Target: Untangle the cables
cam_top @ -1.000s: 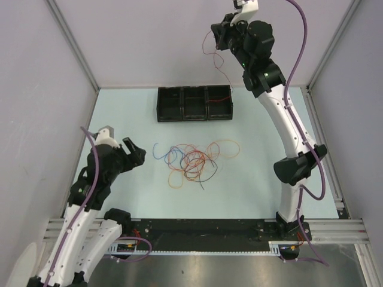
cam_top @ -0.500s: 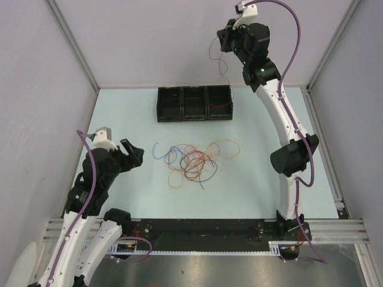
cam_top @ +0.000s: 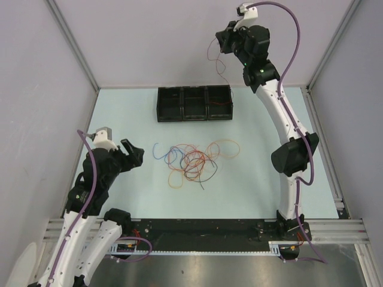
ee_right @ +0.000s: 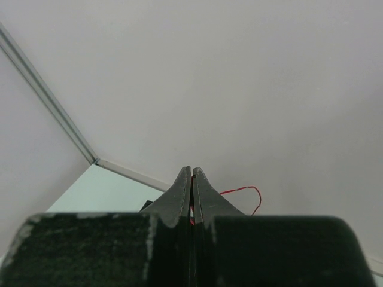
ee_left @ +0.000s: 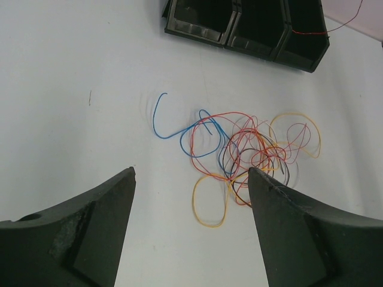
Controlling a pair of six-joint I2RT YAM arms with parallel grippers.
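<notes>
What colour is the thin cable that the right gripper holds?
Red. The cable shows best in the top external view, hanging from the right gripper.

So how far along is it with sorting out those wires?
Early. One red cable is out of the pile: the shut right claw holds it high, its lower end reaching the black bin. The left claw hangs open beside the tangle, where red, blue, orange and black strands lie looped together.
</notes>
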